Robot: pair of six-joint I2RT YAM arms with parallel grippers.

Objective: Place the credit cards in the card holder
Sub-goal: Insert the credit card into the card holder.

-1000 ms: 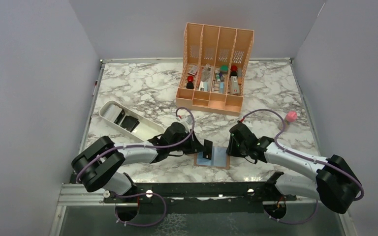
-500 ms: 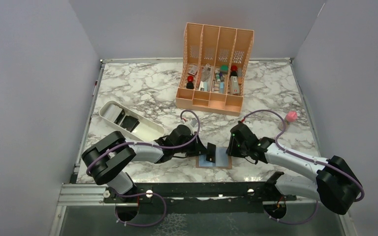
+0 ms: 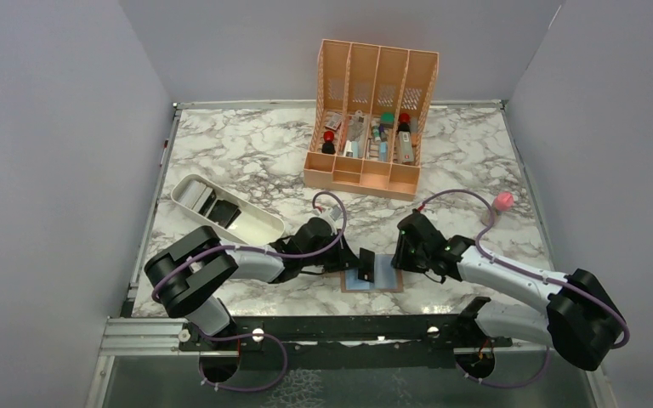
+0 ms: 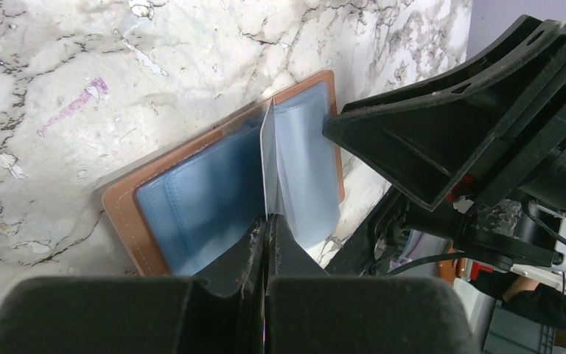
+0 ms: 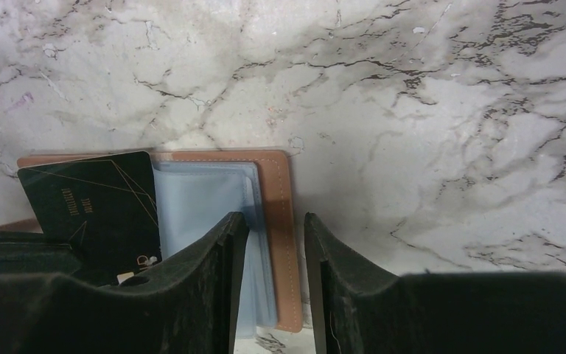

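The card holder (image 3: 384,277) lies open on the table near the front, brown rim up and light blue inside. My left gripper (image 3: 354,262) is shut on a black credit card (image 3: 366,265) and holds it on edge over the holder's left half. In the left wrist view the card (image 4: 268,166) shows edge-on between my fingertips (image 4: 267,223), its far end down on the blue pockets (image 4: 191,195). My right gripper (image 3: 398,257) is open and low. In the right wrist view its jaws (image 5: 274,225) straddle the holder's right brown edge (image 5: 280,192), beside the black card (image 5: 92,210).
A white oblong tray (image 3: 259,226) holding more dark cards (image 3: 223,212) stands at the left. A tall peach organizer (image 3: 372,170) with small items stands at the back middle. A small pink thing (image 3: 502,201) sits at the right edge.
My left gripper has moved right and down with the black card, bringing it onto the open holder. The holder has shifted slightly right. The right gripper has stayed at the holder's right edge.
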